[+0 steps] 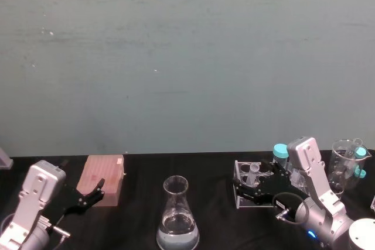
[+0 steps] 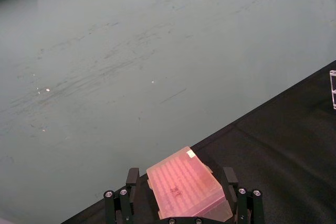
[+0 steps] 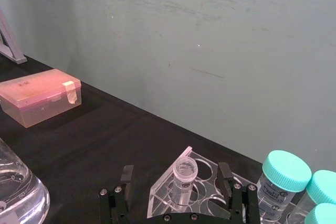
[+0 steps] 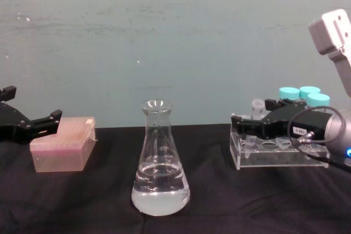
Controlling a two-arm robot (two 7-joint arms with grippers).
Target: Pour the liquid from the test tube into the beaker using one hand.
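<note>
The beaker (image 1: 177, 215) is a tall clear conical flask standing at the table's middle, with clear liquid (image 4: 160, 193) pooled in its wide base. The test tube (image 3: 184, 179), small, clear and capless, stands upright in a clear rack (image 4: 274, 154) to the right. My right gripper (image 3: 175, 176), on the silver arm, is open at the rack; its fingers (image 3: 224, 174) straddle the tube without touching it. In the chest view the right gripper (image 4: 253, 114) is level with the test tube (image 4: 256, 104). Whether the tube holds liquid I cannot tell. My left gripper (image 1: 94, 194) hangs open at the far left.
A pink lidded box (image 1: 104, 178) lies just ahead of the left gripper (image 2: 181, 174). Teal-capped tubes (image 3: 286, 174) stand in the right part of the rack (image 1: 252, 188), and a glass jar (image 1: 345, 162) with more of them is at the far right. Black table runs between flask and rack.
</note>
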